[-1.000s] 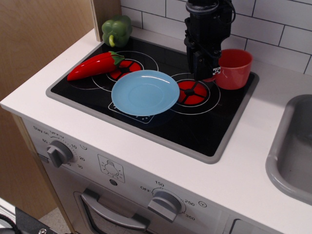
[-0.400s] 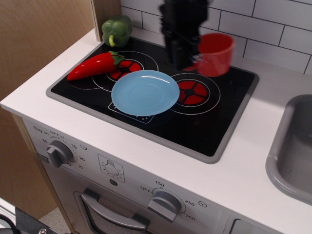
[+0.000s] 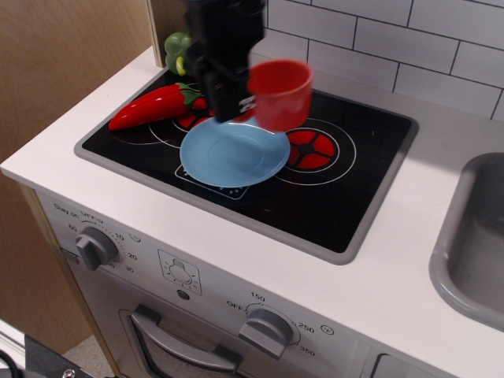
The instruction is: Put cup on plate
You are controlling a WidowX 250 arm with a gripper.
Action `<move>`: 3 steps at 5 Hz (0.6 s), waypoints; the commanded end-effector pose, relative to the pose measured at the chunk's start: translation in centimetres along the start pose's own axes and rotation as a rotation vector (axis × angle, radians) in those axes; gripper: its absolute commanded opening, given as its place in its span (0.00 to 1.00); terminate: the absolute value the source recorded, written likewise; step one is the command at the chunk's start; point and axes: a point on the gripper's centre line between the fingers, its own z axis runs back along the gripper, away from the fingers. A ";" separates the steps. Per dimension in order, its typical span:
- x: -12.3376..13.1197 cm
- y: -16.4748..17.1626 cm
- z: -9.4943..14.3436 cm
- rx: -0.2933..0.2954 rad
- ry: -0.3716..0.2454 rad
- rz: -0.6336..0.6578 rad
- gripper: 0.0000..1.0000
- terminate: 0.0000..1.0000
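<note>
Leftmost, a wooden panel (image 3: 71, 71) rises beside the white counter (image 3: 394, 276), and below it the toy stove front carries a grey knob (image 3: 96, 249) at its left end, with a second knob (image 3: 268, 331) further right above an oven handle (image 3: 177, 346). On the black cooktop (image 3: 331, 205), a long red chili pepper (image 3: 153, 106) lies tilted across the rear left burner, its stem end pointing toward the arm. A green bell pepper (image 3: 177, 49) sits behind it at the back corner, partly hidden by the arm. The light blue plate (image 3: 228, 153) rests flat near the middle of the cooktop, its right edge just overlapping the red front burner (image 3: 315, 151). The dark gripper (image 3: 228, 102) hangs above the plate's back rim, and its fingers close on the handle side of the red-orange cup (image 3: 280, 93), which is off the surface, upright and open end up. The cup sits to the right of the gripper in the picture, over the plate's rear right edge and partly over the burner rings. Nothing stands between cup and plate. White tiles (image 3: 409, 39) line the wall behind, and a grey sink (image 3: 472, 244) is cut off at the far right.
</note>
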 end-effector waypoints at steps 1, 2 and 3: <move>-3.2 0.6 0.7 0.057 -0.015 -0.010 0.00 0.00; -3.9 0.7 0.8 0.056 -0.018 -0.019 0.00 0.00; -3.7 0.6 0.9 0.047 -0.010 -0.007 1.00 0.00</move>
